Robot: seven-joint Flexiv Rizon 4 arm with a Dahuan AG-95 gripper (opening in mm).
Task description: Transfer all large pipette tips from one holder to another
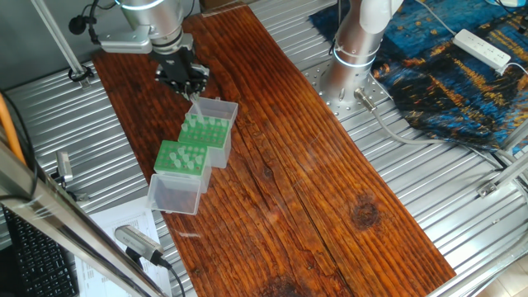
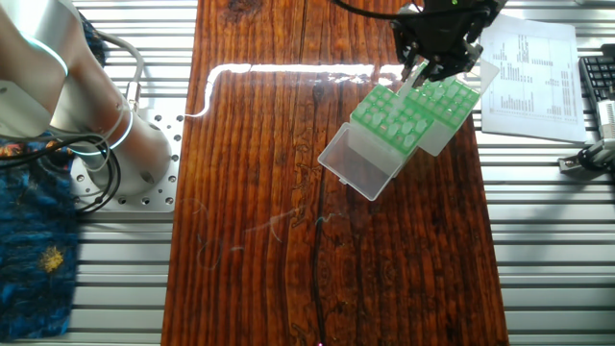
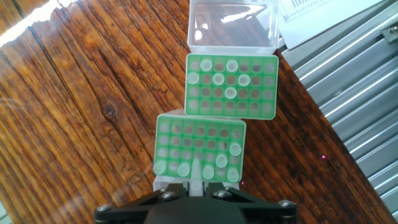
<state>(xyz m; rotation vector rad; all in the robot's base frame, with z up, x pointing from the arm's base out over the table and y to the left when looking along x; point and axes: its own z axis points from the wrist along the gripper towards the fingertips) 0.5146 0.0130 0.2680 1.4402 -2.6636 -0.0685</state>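
Gripper (image 3: 198,186), bottom centre of hand view: jaws clamped on one tip (image 3: 196,170) above near rack (image 3: 199,151). Remaining tips split between it and far rack (image 3: 231,85). Risk: tilted tip misses hole, jams.

Dark wooden board (image 1: 305,165) runs lengthwise over a ribbed metal table (image 1: 462,206). Blue patterned cloth (image 1: 445,66) lies at one corner of the table, a white power strip (image 1: 483,48) on top of it. Grey cables (image 1: 404,132) trail from a round metal base plate (image 2: 144,163) toward the cloth. Printed paper sheet (image 2: 528,72) lies just beside the board's edge, a black keyboard (image 2: 598,82) next to it. Small metal cylinder with a black cord (image 1: 136,242) is held above the same sheet of paper (image 1: 124,227).
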